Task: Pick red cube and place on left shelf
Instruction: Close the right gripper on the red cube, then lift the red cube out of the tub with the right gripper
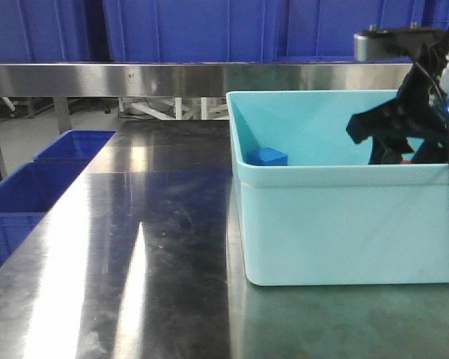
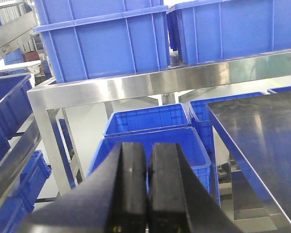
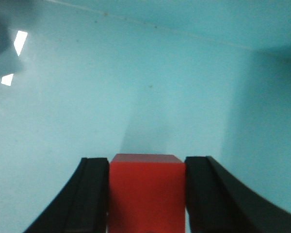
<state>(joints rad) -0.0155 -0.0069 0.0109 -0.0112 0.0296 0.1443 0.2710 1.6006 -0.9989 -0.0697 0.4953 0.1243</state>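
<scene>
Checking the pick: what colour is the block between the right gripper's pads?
Plain red cube, clearest in right wrist view.

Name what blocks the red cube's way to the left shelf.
Gripped by the right hand, the red cube sits low inside the light blue tub; its wall must be cleared first, and dark blue crates crowd the left shelf.

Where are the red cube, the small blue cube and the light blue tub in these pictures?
red cube (image 3: 146, 194): right wrist view, its facing side.
small blue cube (image 1: 267, 156): front view, middle of its visible part.
light blue tub (image 1: 344, 224): front view, near outer wall.
</scene>
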